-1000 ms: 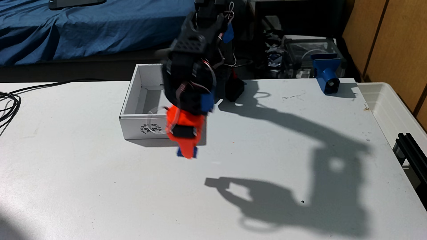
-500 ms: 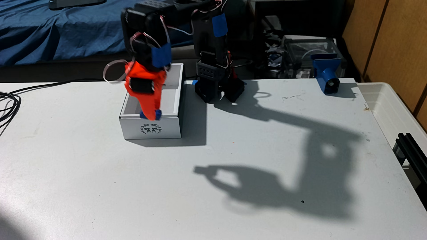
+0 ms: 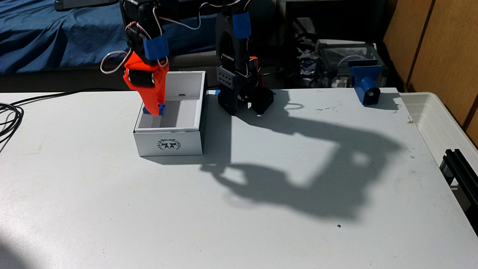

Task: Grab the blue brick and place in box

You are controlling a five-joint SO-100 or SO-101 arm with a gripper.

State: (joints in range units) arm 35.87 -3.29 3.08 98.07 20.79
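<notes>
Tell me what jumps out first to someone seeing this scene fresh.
The bright orange claw pinching the blue brick over the left part of the white box. Then the arm's big dark shadow sprawled across the white table to the right.
</notes>
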